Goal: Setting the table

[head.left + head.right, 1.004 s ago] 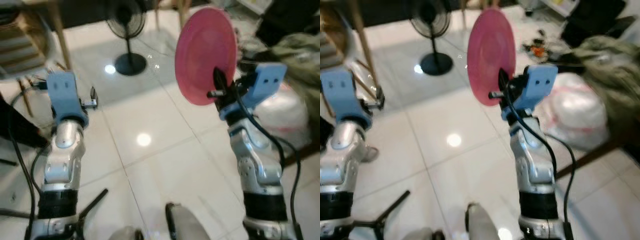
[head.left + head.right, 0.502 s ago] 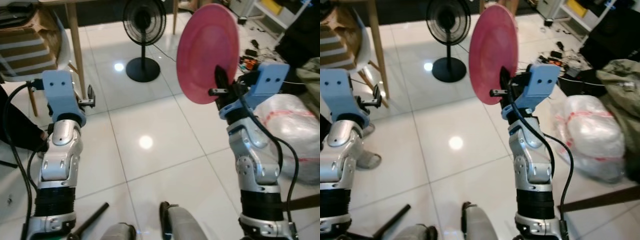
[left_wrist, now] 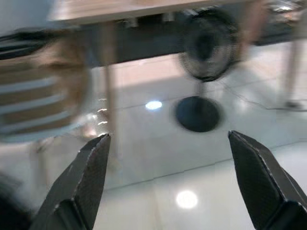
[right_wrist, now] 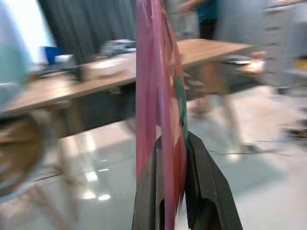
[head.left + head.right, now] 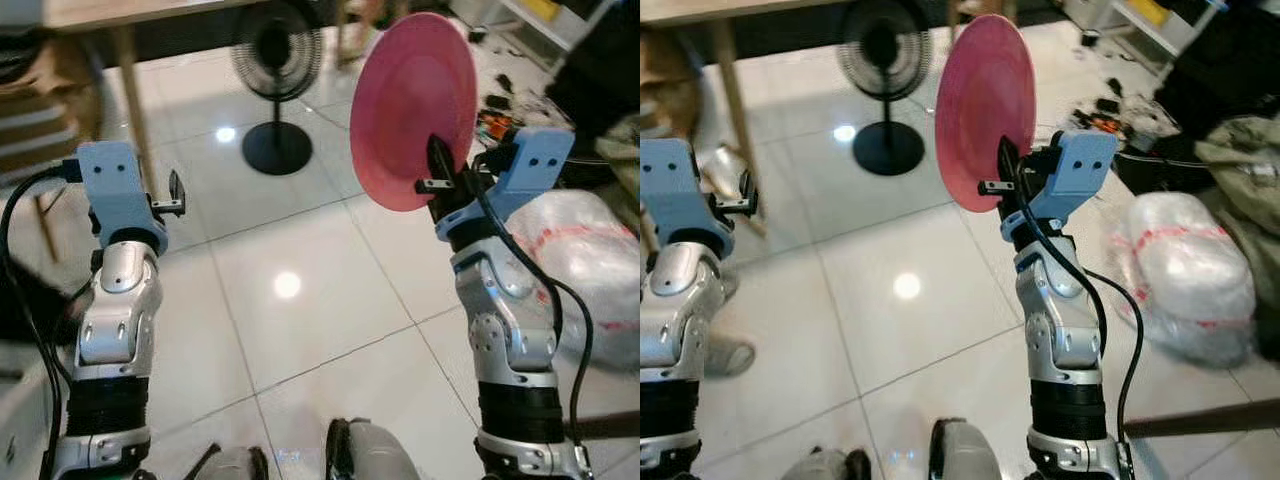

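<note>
While the robot stands on a glossy white tiled floor point(image 5: 300, 330), its right gripper point(image 5: 440, 178) pinches the lower rim of a pink plate point(image 5: 412, 105), holding it on edge, raised in front of the right arm; in the right wrist view the two black fingers point(image 4: 144, 201) press against either face of the plate, which stands between them. The left gripper point(image 3: 168, 182) is raised at about chest height, its fingers spread wide with nothing between them, pointing toward a black pedestal fan point(image 5: 275, 60) on the floor ahead. A wooden table point(image 4: 120, 67) with a pale bowl-like thing and other blurred items on top lies further off, well apart from the plate, with a wooden chair point(image 3: 43, 100) beside one leg. To the robot's right sit a white plastic bag point(image 5: 1190, 270) and scattered clutter. As for progress, I judge the job barely begun: the plate is picked up and in transit, but it has not yet reached the tabletop, so carrying it over, tilting it flat and setting it down are left, along with any further settings.
</note>
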Controlling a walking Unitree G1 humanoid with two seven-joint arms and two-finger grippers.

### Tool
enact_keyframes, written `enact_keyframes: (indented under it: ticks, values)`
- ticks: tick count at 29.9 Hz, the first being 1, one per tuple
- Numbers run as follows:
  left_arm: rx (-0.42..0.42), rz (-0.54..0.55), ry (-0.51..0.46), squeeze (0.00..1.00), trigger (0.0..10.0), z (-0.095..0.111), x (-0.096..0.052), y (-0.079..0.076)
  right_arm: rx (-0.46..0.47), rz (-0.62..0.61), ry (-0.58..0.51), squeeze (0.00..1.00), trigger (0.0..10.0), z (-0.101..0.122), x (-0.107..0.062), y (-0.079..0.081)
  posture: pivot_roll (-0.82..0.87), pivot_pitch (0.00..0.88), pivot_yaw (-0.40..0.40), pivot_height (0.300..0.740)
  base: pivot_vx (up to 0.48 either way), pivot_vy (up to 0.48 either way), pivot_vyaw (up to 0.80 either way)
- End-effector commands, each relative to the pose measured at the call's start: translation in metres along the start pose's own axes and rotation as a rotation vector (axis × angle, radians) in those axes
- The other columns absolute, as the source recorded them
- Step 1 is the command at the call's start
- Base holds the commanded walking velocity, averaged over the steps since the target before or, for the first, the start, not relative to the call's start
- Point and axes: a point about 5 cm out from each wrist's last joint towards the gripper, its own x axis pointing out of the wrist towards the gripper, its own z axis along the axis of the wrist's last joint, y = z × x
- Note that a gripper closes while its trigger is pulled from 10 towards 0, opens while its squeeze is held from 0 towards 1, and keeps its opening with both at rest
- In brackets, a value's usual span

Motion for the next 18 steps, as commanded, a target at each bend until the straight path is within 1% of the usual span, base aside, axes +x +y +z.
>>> enact_keyframes:
  ticks: [1, 4, 9, 11, 14, 18]
  values:
    - [0.012, 0.014, 0.011, 0.00, 10.0, -0.0031, -0.0026, 0.0044, 0.008, -0.005, -0.018, 0.00, 10.0, 0.0036, 0.0009, 0.0005, -0.10, 0.080, 0.019, 0.740, 0.458, 0.000, -0.56]
    - [0.012, 0.014, 0.012, 0.00, 10.0, -0.0031, -0.0027, 0.0044, 0.008, -0.007, -0.018, 0.00, 10.0, 0.0037, 0.0011, 0.0003, -0.10, 0.080, 0.019, 0.740, 0.458, 0.000, -0.56]
    - [0.012, 0.016, 0.012, 0.00, 10.0, -0.0033, -0.0030, 0.0049, 0.006, -0.008, -0.018, 0.00, 10.0, 0.0037, 0.0017, 0.0001, -0.10, 0.080, 0.019, 0.740, 0.458, 0.000, -0.80]
    - [0.012, 0.017, 0.011, 0.00, 10.0, -0.0031, -0.0031, 0.0050, 0.006, -0.008, -0.020, 0.00, 10.0, 0.0040, 0.0020, 0.0001, -0.10, 0.080, 0.018, 0.740, 0.458, 0.000, -0.52]
    - [0.013, 0.019, 0.009, 0.00, 10.0, -0.0025, -0.0029, 0.0055, -0.015, 0.014, -0.027, 0.00, 10.0, 0.0053, 0.0042, 0.0033, -0.09, 0.080, 0.020, 0.740, 0.458, 0.000, 0.00]
    - [0.024, 0.019, 0.004, 0.00, 10.0, -0.0015, -0.0030, 0.0066, -0.018, 0.025, -0.028, 0.00, 10.0, 0.0055, 0.0052, 0.0055, -0.09, 0.080, 0.020, 0.740, 0.458, 0.000, 0.00]
